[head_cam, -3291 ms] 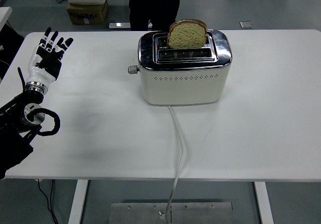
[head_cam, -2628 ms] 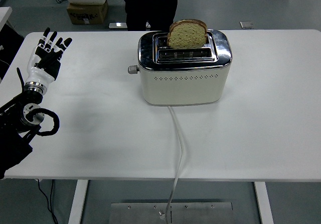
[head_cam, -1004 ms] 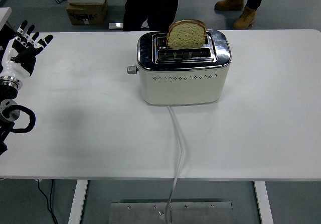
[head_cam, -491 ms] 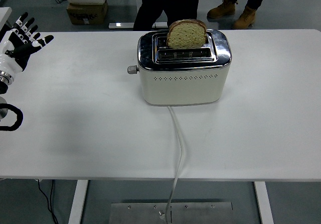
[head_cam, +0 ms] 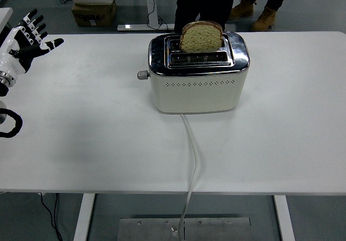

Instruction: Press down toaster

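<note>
A cream toaster (head_cam: 197, 81) with a chrome top stands at the middle of the white table (head_cam: 97, 138). A slice of bread (head_cam: 201, 36) sticks up out of its back slot. The grey lever knob (head_cam: 142, 74) pokes out of the toaster's left end, near the top. My left hand (head_cam: 27, 35) hovers at the far left edge of the table with its fingers spread, holding nothing, well away from the knob. The right arm does not show.
The toaster's white cord (head_cam: 192, 160) runs from its front over the table's near edge. People's legs (head_cam: 205, 3) stand behind the table, and a cardboard box (head_cam: 94, 13) sits on the floor at the back left.
My left hand has drawn back from over the table's left part to its far left edge, then edged slightly right with the thumb out. The people behind have shifted.
</note>
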{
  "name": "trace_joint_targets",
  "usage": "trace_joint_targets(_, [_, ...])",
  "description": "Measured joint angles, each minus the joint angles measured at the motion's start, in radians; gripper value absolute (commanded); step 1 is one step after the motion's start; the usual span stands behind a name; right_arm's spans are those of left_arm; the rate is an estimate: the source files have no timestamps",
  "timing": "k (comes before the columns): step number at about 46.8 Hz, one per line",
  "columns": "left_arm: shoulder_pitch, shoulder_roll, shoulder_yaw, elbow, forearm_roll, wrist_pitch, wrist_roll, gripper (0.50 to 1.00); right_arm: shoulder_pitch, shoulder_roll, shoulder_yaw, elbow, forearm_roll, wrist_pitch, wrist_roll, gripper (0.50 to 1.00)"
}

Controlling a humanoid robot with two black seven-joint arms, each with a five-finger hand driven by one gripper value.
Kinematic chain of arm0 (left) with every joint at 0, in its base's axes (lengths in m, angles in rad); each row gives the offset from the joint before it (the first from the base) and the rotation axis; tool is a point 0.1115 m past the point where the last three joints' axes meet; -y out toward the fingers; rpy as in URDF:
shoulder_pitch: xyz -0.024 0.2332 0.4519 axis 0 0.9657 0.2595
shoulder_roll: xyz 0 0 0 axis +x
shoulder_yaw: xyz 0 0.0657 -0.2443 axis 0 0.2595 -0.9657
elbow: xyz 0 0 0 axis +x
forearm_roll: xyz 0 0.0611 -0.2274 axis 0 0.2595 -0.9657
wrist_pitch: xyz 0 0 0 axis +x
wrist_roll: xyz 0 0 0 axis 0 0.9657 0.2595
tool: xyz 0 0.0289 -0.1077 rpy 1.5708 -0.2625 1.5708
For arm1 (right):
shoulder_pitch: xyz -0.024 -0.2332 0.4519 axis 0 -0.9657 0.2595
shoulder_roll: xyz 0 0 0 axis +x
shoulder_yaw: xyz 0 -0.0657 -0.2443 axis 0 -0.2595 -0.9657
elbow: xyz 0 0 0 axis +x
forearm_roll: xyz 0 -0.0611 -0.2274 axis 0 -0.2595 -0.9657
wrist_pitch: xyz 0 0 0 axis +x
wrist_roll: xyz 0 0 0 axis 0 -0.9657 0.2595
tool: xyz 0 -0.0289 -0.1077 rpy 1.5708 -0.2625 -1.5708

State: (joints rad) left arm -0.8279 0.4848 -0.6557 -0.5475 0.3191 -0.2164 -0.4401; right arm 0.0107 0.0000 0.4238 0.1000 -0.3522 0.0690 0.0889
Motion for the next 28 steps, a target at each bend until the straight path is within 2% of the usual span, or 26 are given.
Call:
trace_joint_targets(12, [-0.028, 0.002, 0.079, -0.015, 0.118, -0.001, 0.000, 1.000, 0.000, 0.000, 0.000, 0.001, 0.001, 0.000, 0.000, 1.000])
trace_joint_targets(19, [-0.023, 0.051, 0.089, -0.074, 0.155, -0.001, -0.001, 1.000, 0.000, 0.000, 0.000, 0.001, 0.000, 0.000, 0.000, 1.000])
trace_joint_targets(28, [-0.017, 0.106, 0.127, -0.193, 0.339, -0.001, -0.004, 1.000, 0.000, 0.000, 0.000, 0.000, 0.000, 0.000, 0.000, 1.000])
